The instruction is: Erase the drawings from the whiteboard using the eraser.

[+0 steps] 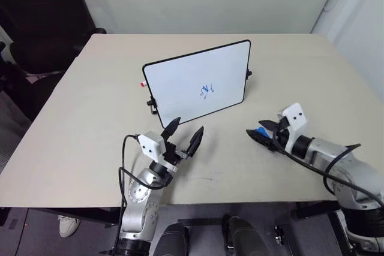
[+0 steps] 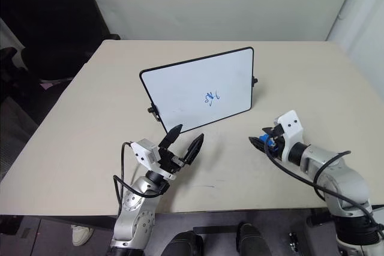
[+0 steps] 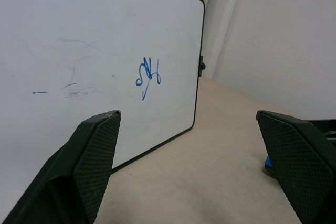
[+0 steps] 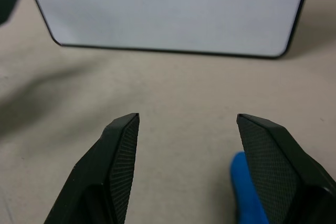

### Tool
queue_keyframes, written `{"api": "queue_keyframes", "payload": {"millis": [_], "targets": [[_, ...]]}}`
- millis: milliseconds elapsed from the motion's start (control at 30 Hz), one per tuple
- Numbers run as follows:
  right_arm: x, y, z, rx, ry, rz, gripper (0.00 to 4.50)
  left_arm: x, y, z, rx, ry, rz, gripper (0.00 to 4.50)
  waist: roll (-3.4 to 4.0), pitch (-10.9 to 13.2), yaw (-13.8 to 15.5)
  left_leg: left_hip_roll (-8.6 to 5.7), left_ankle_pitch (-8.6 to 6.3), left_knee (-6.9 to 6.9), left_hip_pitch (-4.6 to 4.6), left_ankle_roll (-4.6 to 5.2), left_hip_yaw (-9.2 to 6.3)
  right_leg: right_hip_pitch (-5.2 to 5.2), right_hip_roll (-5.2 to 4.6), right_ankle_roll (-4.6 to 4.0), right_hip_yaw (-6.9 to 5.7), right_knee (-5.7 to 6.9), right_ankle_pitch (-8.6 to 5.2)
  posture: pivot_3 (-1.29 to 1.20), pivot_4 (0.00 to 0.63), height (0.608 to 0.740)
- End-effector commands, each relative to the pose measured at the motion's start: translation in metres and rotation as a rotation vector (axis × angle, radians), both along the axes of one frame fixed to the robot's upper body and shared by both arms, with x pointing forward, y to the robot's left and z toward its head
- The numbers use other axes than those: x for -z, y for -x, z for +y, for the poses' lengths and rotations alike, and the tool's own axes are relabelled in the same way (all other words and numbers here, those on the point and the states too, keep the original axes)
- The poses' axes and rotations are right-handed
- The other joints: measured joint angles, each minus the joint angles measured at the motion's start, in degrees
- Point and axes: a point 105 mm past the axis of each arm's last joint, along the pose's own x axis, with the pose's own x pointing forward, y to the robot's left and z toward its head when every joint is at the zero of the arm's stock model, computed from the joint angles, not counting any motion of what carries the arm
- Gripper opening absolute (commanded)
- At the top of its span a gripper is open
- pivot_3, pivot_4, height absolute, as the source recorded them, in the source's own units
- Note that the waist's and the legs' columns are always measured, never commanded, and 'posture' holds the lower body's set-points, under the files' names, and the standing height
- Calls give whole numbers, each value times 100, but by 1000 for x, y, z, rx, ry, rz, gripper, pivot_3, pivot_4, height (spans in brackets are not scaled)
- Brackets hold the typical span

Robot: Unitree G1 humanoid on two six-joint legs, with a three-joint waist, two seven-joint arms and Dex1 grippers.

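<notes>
The whiteboard (image 1: 192, 79) stands propped up, leaning back, in the middle of the table. The drawings (image 1: 207, 90) are a small blue scribble right of its centre, also visible in the left wrist view (image 3: 148, 74). In front of the board's lower left corner my left gripper (image 1: 189, 125) is open with nothing in it. Near the table's front right, my right gripper (image 1: 255, 128) is open. The blue eraser (image 4: 249, 192) lies on the table between its fingers, close against one finger (image 4: 273, 156). A clear gap separates it from the other.
A black office chair (image 1: 36, 16) stands off the table's far left corner. A small red thing (image 1: 143, 84) peeks out behind the board's left edge. The beige table (image 1: 90, 118) ends just below both arms.
</notes>
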Motion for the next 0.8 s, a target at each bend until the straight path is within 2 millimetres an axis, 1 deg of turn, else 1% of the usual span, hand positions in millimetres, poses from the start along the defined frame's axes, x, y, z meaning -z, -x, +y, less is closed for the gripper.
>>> {"api": "queue_keyframes", "payload": {"millis": [33, 133, 433, 600, 700, 800], "targets": [[-6, -8, -16, 68, 95, -9, 3122, -5, 3, -3, 3, 19, -30, 4500, 0, 0, 11, 0, 0, 0, 0, 0, 0, 0, 0, 1, 0, 0, 0, 0, 150, 740], [1, -8, -22, 79, 118, 70, 3122, -5, 3, -2, -7, 25, -31, 4500, 0, 0, 19, 0, -1, 0, -1, 1, 2, 0, -2, 7, 0, 0, -5, 0, 150, 740], [29, 0, -29, 72, 202, 247, 3122, -5, 4, 0, -17, 31, -29, 4500, -1, 1, 25, -1, -5, 0, -4, 7, 6, 0, 0, 16, 0, -7, -10, 0, 150, 740], [30, -1, -28, 66, 209, 244, 3122, -5, 4, 1, -20, 32, -29, 4500, -1, 1, 26, -2, -6, 0, -4, 10, 6, 1, 1, 16, 0, -7, -10, 0, 150, 740], [31, 0, -28, 66, 206, 258, 2544, -5, 4, 2, -21, 34, -29, 4500, -1, 1, 26, -2, -6, 0, -4, 10, 5, 2, 0, 16, 1, -7, -10, 0, 150, 740], [33, 5, -28, 46, 206, 280, 1508, -5, 5, 1, -19, 36, -29, 4500, -1, 1, 27, -2, -6, 1, -4, 11, 5, 2, 0, 16, 0, -7, -10, 0, 150, 740]]}}
